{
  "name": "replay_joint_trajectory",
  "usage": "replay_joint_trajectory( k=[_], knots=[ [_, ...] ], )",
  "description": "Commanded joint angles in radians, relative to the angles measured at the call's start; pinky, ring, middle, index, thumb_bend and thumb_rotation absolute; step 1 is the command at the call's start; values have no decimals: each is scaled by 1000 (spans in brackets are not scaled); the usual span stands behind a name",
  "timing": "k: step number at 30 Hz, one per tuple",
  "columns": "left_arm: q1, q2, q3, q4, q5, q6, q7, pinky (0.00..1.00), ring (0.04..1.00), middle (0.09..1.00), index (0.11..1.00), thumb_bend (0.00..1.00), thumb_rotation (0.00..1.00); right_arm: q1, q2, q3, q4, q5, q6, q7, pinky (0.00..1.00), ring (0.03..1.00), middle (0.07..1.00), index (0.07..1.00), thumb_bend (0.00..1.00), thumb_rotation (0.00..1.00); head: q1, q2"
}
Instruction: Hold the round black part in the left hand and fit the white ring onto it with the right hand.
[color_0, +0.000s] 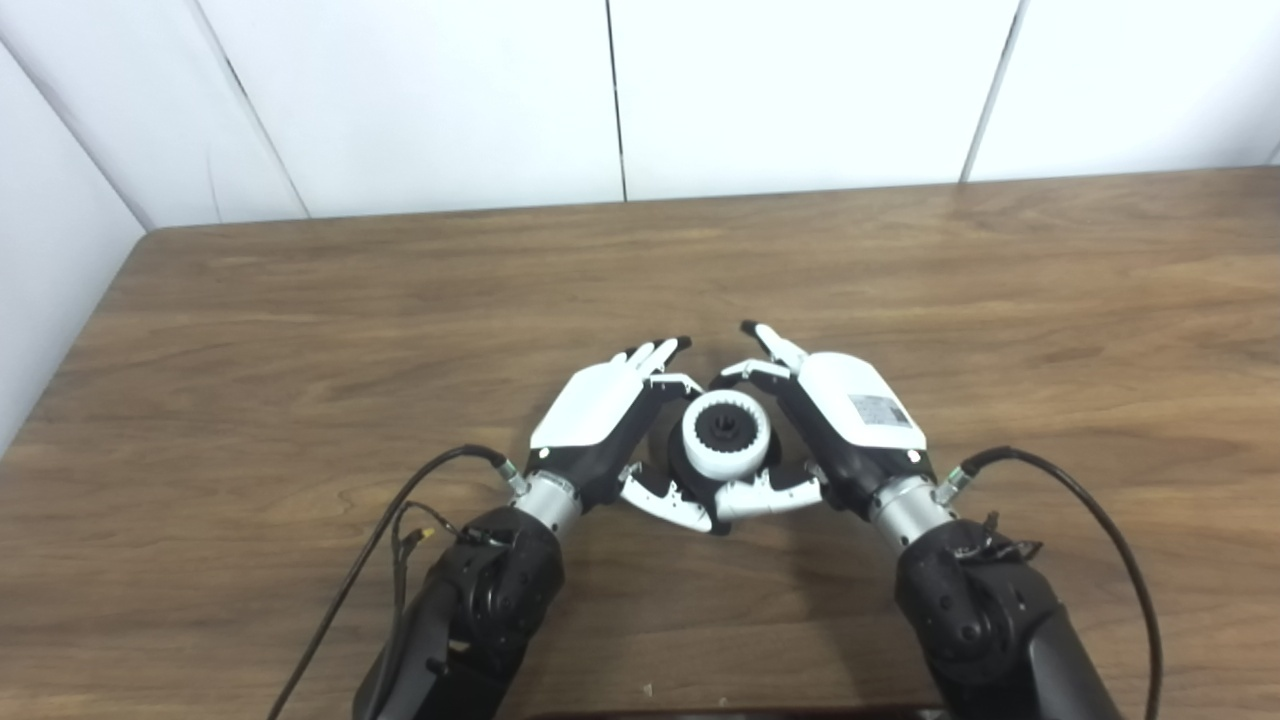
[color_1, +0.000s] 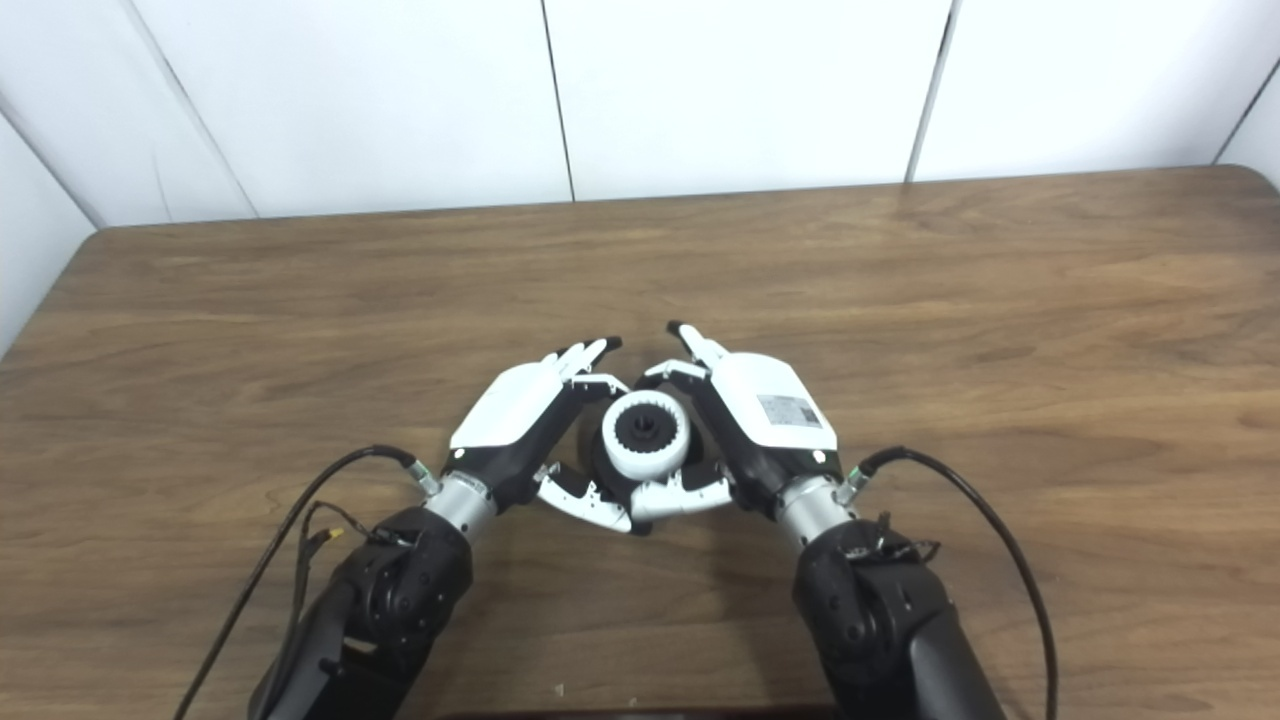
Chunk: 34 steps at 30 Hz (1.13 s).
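**A:** Starting with the left eye view: where does the part sit, and which way does it face?

**B:** The white ring (color_0: 726, 434) sits around the round black part (color_0: 722, 428) at the table's (color_0: 300, 330) near middle; the toothed bore faces up toward the camera, so the axis runs roughly upright, tipped slightly toward six o'clock; being round, it has no long axis across the table.

**A:** And the hands?

**B:** The left hand (color_0: 600, 420) wraps it from nine o'clock, the right hand (color_0: 840, 420) from three o'clock; fingers curl behind at twelve, thumbs meet below at six; both are mostly open around the assembly, though which hand touches ring or black part I cannot tell.

**A:** Does the right eye view say the same?

**B:** Yes; ring (color_1: 646, 437) on the black part (color_1: 641, 430), cupped between left hand (color_1: 520, 410) and right hand (color_1: 765, 415); bore again facing up.

**A:** Room to move?

**B:** Bare wood (color_1: 1000, 300) spreads wide toward twelve, three and nine o'clock; the far edge meets the white wall (color_1: 700, 90) at twelve; the left edge lies well off at nine; the rounded far-right corner shows at two.
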Motion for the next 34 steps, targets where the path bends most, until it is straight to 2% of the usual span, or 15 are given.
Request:
replay_joint_trajectory(
  k=[1,3,9,14,18,22,27,34],
  knots=[
    [-32,1,4,-39,6,-5,4,1000,1000,1000,610,978,322,-37,3,-3,-56,0,6,23,861,973,1000,995,1000,554,-1,0],
    [-32,2,4,-37,9,-7,6,1000,1000,1000,610,963,304,-40,-2,-5,-62,1,10,45,863,979,1000,999,1000,546,-1,-1],
    [-29,1,5,-39,14,-5,9,1000,1000,1000,608,964,336,-48,-28,-20,-92,13,25,127,886,999,1000,1000,1000,527,-7,-4],
    [-28,2,5,-40,17,-4,8,1000,1000,1000,608,964,323,-53,-68,-53,-125,29,47,195,888,1000,1000,1000,1000,443,-12,-10],
    [-28,3,5,-32,18,-9,13,1000,1000,1000,609,959,321,-48,-124,-117,-131,80,54,205,893,1000,1000,1000,1000,402,-14,-14],
    [-29,4,6,-29,17,-8,12,1000,1000,1000,610,959,320,-47,-164,-153,-125,90,53,201,883,1000,1000,1000,1000,383,-18,-16],
    [-28,4,8,-27,11,-13,17,1000,1000,1000,608,961,312,-46,-191,-180,-116,95,58,192,887,1000,1000,1000,1000,366,-28,-18],
    [-28,8,8,-24,12,-21,25,1000,1000,1000,606,964,320,-42,-199,-194,-109,109,52,179,892,1000,1000,1000,1000,376,-32,-18]
  ],
)
